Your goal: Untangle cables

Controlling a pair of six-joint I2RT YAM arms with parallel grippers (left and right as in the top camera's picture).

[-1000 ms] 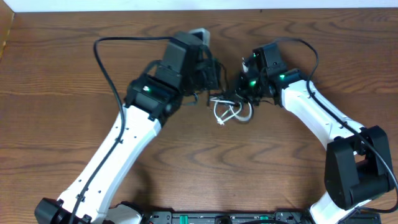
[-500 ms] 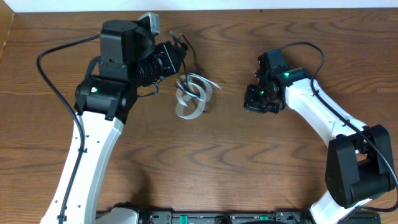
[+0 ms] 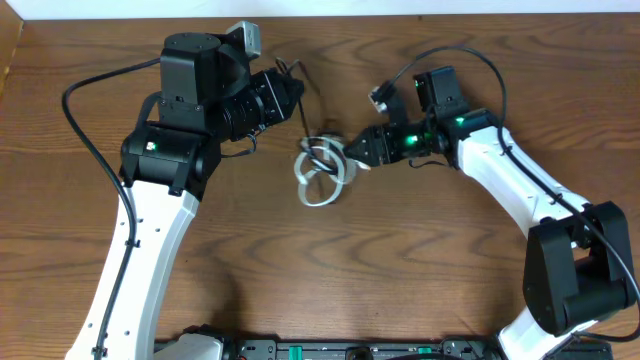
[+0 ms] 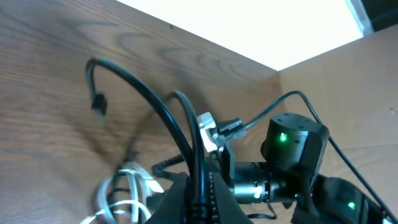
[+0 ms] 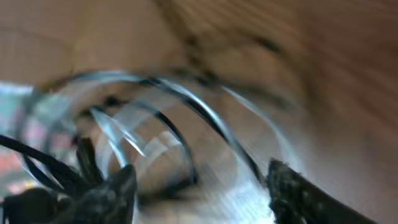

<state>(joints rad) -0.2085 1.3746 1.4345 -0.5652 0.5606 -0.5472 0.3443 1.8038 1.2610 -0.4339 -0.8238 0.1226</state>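
Overhead, we see the right tool at the edge of the tangle. Its wrist view shows the fingers spread wide, with blurred loops between them and nothing pinched. The left tool is clamped on the black cable, which runs down to the white cable hanging in the air between the arms. We judge the pulling-apart step is in hand. Next, the right tool should close on a white loop alone and draw it away.
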